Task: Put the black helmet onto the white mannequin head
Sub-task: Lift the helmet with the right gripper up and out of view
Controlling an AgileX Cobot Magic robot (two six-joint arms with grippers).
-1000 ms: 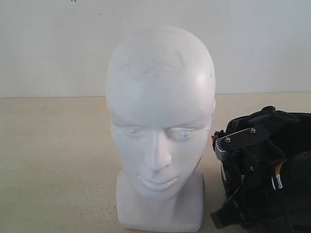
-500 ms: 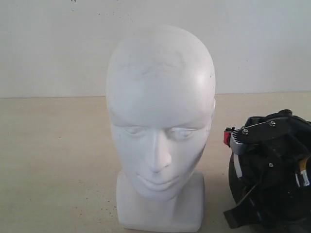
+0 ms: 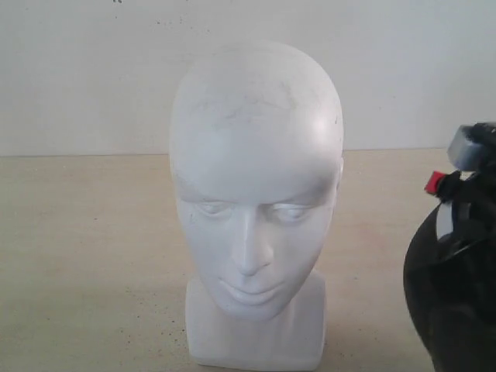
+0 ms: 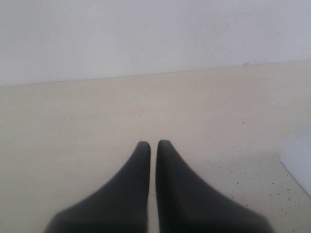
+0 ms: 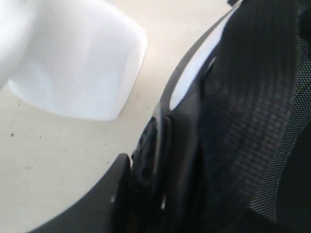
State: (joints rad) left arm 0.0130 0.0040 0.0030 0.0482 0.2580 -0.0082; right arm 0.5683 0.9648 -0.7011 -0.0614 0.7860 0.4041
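left hand (image 4: 153, 145): two matte black fingers (image 4: 133, 187), broad at base, tapering to rounded tips.

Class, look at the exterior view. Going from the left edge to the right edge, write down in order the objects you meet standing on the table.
white mannequin head → black helmet, which is cut off by the right edge

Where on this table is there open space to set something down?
The widest bare table lies left of the white mannequin head, running back to the wall. The right side is crowded: only a narrow strip separates the head's base from the black helmet.
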